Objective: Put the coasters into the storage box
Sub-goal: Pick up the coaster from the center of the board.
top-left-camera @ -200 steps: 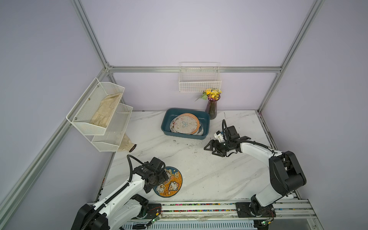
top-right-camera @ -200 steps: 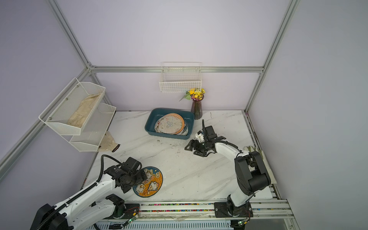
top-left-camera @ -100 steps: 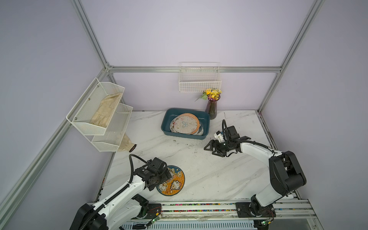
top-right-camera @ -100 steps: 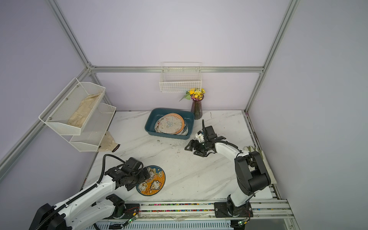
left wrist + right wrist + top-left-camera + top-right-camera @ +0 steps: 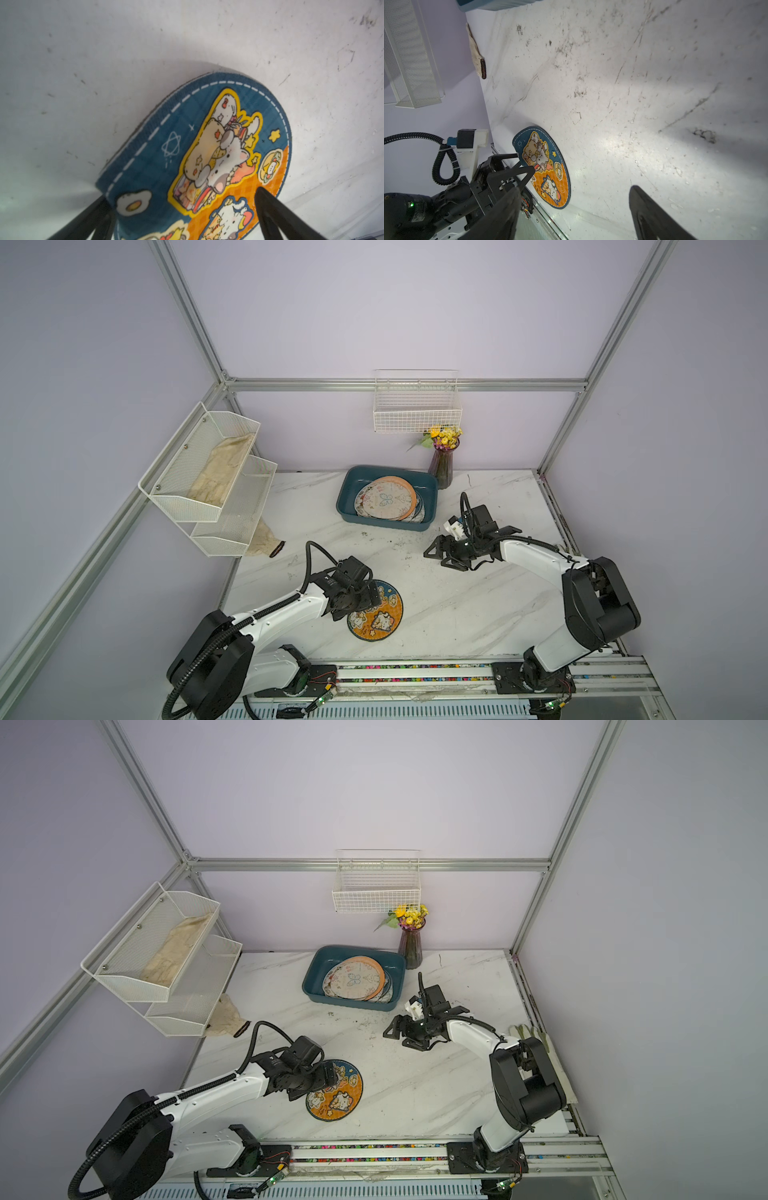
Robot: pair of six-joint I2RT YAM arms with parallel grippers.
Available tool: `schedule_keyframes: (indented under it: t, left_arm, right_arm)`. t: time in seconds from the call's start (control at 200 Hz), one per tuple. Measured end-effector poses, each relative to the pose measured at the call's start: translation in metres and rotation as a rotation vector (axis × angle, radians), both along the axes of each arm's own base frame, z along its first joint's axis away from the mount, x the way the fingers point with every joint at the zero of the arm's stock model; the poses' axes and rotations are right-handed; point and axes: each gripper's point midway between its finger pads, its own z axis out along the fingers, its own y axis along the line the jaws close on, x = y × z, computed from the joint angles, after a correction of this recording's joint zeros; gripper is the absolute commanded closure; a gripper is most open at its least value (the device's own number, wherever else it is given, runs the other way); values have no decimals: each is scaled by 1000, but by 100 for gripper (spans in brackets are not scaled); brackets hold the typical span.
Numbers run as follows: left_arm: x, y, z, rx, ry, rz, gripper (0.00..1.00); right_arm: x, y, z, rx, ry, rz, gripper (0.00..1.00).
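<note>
Jo: Left claw [image 5: 360, 605] and the last loose coaster [image 5: 382, 614] both scooted right across the worktop [image 5: 457, 614]. Jaws wide open, straddling its left edge, not pinching.
Sam: So it's a grab away from the storage box [image 5: 348, 499] far back. Right claw [image 5: 438, 558] open, empty.

Setting: a robot test cell in a lab, not a lived-in room. A bare aluminium frame [image 5: 407, 384] holds plain lilac wall panels [image 5: 374, 315] around one marble-print surface [image 5: 478, 614]. My left arm [image 5: 282, 614] and right arm [image 5: 536, 560] are bolted to a rail [image 5: 415, 674] at its front edge, wiring exposed. Wire basket [image 5: 417, 414], mesh shelf [image 5: 208, 481] and vase of flowers [image 5: 442, 464] read as staged props.
</note>
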Motion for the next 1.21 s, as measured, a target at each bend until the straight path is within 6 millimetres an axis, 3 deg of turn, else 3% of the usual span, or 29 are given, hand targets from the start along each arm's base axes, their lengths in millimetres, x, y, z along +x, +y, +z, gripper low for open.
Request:
schedule_keyframes:
  t: [0.21, 0.39, 0.53, 0.79, 1.205]
  left_arm:
    - [-4, 2, 0, 7, 8, -12, 0]
    - [-11, 9, 8, 14, 4, -14, 0]
    - [-13, 12, 17, -2, -26, -11, 0]
    - [-24, 19, 10, 29, 12, -15, 0]
    - [-34, 23, -2, 33, 48, -22, 1]
  right_arm:
    - [-10, 4, 5, -3, -8, 4, 17]
    - [-38, 27, -3, -10, 22, 77, 17]
    - [-60, 49, -13, -19, 48, 148, 17]
    - [-89, 73, -41, -87, 80, 230, 19]
    - [-103, 104, -63, -181, 51, 282, 33]
